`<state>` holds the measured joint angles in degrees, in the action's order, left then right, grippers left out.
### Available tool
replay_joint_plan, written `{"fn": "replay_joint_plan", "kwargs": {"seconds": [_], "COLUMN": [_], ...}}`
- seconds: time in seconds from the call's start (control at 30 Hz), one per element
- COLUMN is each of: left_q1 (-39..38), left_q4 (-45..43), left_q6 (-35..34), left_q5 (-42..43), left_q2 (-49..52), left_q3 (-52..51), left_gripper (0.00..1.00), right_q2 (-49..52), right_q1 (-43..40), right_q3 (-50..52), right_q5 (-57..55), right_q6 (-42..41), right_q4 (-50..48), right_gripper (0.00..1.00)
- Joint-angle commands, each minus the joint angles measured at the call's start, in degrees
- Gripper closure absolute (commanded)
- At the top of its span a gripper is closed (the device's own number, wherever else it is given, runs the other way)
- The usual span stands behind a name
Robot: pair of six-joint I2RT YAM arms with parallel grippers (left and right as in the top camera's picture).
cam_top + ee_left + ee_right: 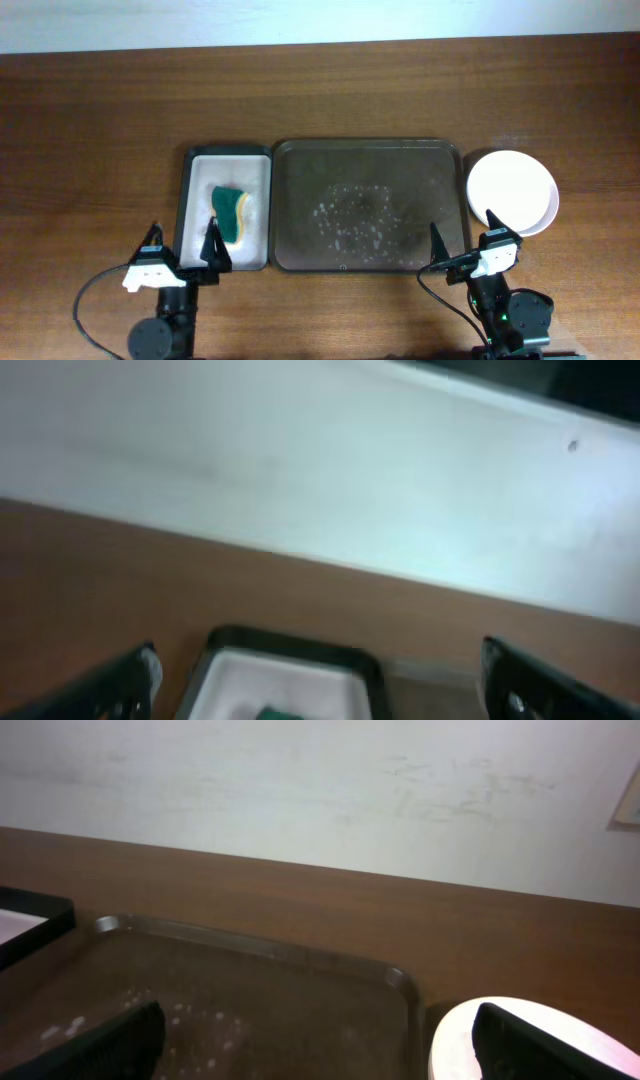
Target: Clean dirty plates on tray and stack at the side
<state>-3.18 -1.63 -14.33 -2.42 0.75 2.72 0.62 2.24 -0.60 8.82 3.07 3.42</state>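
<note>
Both arms are folded low at the near edge of the table (pixel 90 120), with their wrists aimed at the far wall (pixel 300 780). The left gripper (pixel 183 243) has its fingers spread wide and holds nothing. One finger hangs over the bare wood and the other over the near end of the small tray (pixel 194 200), where a green sponge (pixel 232 212) lies on the pale floor. The right gripper (pixel 465 236) is also spread wide and empty. Its left finger is over the near right corner of the tray (pixel 300 160) and its right finger is at the near edge of the plates (pixel 520 185).

The plates sit in one pile on the table, just beside the tray's right rim. The top one is white, and I cannot count those beneath it. The tray's floor shows pale wet specks in the middle. The small tray stands just beside the tray's left rim, with hardly a gap. Open wood lies beyond both trays toward the wall, left of the small tray and right of the plates.
</note>
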Motion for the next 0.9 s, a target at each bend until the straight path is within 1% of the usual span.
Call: {"fn": "replay_joint_plan", "kwargs": {"seconds": [0.0,0.03,0.13,0.87], "left_q1": [0.35,0.35,0.35,0.35], "left_q4": [-1.03,-0.13,6.29,6.4], "left_q6": [5.55,7.89,8.39,8.41], "left_q5": [0.04,0.04,0.79,1.55], "left_q2": [-0.48,-0.48,-0.46,-0.46], "left_q3": [-2.21,-2.23,-2.21,-2.21], "left_gripper": [0.01,0.01,0.01,0.01], "right_q2": [-0.44,-0.44,-0.44,-0.44], "right_q1": [0.37,0.37,0.37,0.37], "right_q3": [0.28,0.28,0.28,0.28], "right_q5": [-0.48,-0.48,-0.48,-0.48], "right_q6": [0.09,0.09,0.09,0.09], "right_q4": [0.39,0.39,0.39,0.39], "right_gripper": [0.01,0.01,0.01,0.01]}}
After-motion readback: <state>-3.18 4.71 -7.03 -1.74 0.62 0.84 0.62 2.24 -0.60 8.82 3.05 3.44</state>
